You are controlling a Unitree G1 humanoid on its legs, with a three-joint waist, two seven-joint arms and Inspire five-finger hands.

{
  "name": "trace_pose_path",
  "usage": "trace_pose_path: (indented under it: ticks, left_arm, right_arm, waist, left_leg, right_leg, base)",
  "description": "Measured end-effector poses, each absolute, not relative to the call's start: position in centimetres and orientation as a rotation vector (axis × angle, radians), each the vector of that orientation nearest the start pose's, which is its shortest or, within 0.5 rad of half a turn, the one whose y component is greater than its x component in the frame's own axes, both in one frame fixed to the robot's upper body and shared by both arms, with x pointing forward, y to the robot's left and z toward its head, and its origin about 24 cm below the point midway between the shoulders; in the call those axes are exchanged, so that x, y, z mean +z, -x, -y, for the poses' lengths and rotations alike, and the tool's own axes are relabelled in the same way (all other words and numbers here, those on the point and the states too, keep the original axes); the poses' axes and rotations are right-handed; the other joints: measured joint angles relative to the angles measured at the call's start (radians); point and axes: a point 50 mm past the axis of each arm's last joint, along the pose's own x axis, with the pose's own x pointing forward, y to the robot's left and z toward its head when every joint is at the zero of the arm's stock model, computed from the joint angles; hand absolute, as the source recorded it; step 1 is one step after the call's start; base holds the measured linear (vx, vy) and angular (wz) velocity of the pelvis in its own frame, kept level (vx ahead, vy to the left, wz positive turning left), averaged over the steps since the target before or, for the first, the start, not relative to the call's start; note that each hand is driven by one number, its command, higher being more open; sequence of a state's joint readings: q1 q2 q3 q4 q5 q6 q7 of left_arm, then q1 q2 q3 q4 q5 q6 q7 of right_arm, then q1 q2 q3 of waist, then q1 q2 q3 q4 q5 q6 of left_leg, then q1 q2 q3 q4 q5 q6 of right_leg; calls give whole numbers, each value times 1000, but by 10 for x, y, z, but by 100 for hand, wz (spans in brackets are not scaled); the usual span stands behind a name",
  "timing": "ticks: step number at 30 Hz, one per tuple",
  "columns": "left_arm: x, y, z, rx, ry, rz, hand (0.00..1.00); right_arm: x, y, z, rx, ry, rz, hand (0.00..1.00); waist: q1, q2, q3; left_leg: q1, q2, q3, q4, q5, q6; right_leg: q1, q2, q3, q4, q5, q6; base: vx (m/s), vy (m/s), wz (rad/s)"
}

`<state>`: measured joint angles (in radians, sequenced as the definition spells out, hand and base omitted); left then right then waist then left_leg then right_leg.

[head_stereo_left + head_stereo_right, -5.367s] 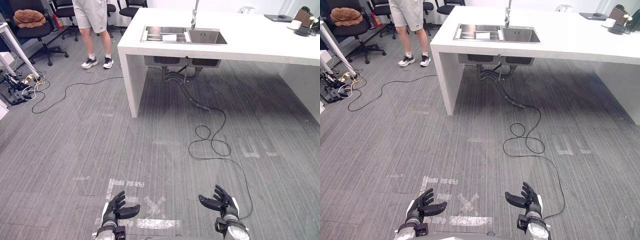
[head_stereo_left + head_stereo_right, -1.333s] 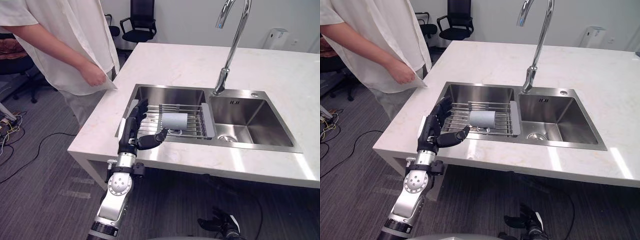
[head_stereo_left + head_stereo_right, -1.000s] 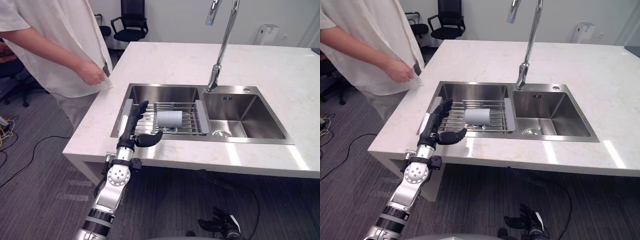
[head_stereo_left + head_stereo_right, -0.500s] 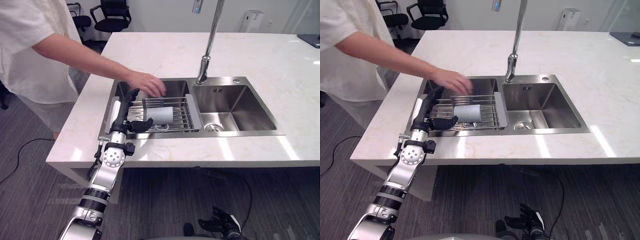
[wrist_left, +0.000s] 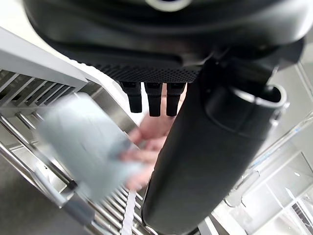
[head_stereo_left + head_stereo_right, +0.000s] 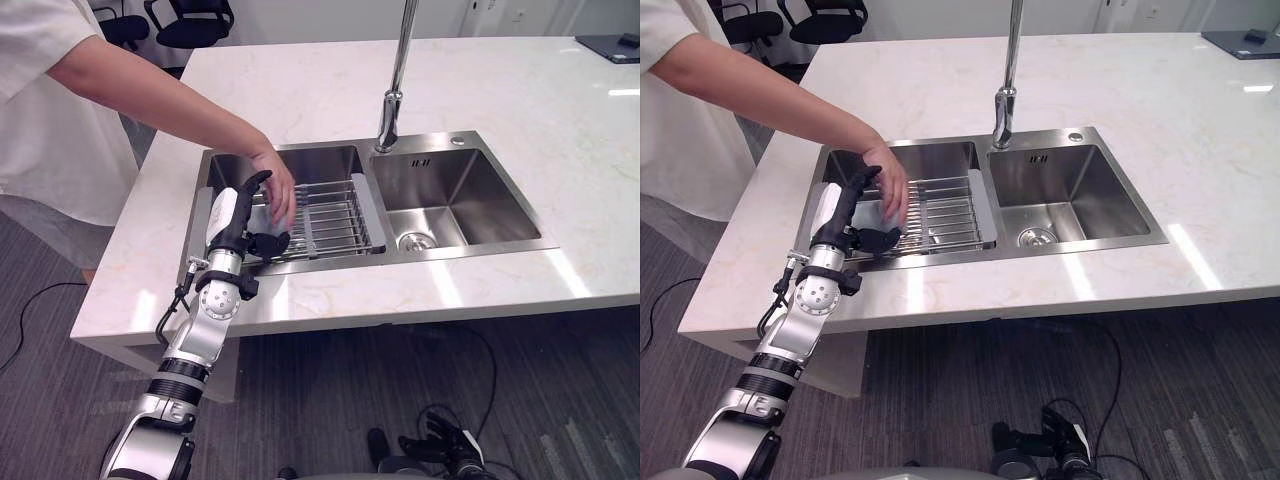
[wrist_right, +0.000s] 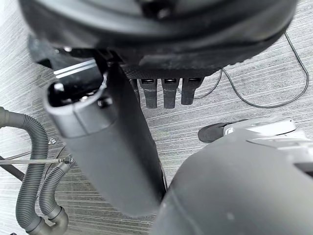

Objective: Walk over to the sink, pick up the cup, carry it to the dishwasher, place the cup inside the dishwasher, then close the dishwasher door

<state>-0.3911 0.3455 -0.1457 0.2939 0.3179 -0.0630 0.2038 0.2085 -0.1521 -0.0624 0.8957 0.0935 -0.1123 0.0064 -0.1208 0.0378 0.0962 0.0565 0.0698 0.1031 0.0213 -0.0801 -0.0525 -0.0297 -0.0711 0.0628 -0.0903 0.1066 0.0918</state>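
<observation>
A pale grey cup (image 6: 262, 216) lies at the left end of the wire rack (image 6: 332, 214) in the sink's left basin. A person's hand (image 6: 279, 190) rests on the cup from behind. My left hand (image 6: 232, 214) is open right beside the cup, fingers pointing forward and thumb (image 6: 272, 241) reaching across its near side. In the left wrist view the blurred cup (image 5: 80, 146) shows past my straight fingers (image 5: 154, 101), with the person's hand (image 5: 152, 133) behind it. My right hand (image 6: 1061, 441) hangs low by the floor, open, with its fingers (image 7: 168, 92) straight.
The steel double sink (image 6: 300, 266) sits in a white marble counter (image 6: 560, 120), with a tall faucet (image 6: 394, 95) between the basins. The person (image 6: 55, 120) stands at the counter's left end, arm stretched over the left basin. Office chairs (image 6: 190, 12) stand behind.
The view has closed in on the sink. The person's hand reached down onto the cup and shifted it left along the rack, up to my left hand. My right hand stayed low.
</observation>
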Motion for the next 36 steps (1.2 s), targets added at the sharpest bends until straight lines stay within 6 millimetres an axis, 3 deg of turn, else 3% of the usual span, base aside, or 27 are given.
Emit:
trace_pose_path:
  ticks: [9,23,36]
  left_arm:
    - [97,-325,-174,39,-703,231,90]
    - [98,-325,-172,49,-691,242,90]
    - [104,-325,-190,150,-670,243,90]
  right_arm:
    - [-147,-84,222,-217,31,-965,90]
    - [-147,-84,222,-217,32,-965,90]
    - [-147,-84,222,-217,31,-966,90]
  waist:
    - [-14,4,6]
    - [-4,1,11]
    - [-3,0,15]
  left_leg:
    - [2,-1,21,3,0,1]
    - [4,-1,18,4,0,1]
    - [4,-1,20,4,-1,2]
  right_leg:
    - [-6,0,21,0,10,1]
    - [-1,0,19,0,11,1]
    - [-2,0,20,0,11,1]
  base:
    - [-32,-14,-7]
    - [-7,-4,0]
    - [0,0,0]
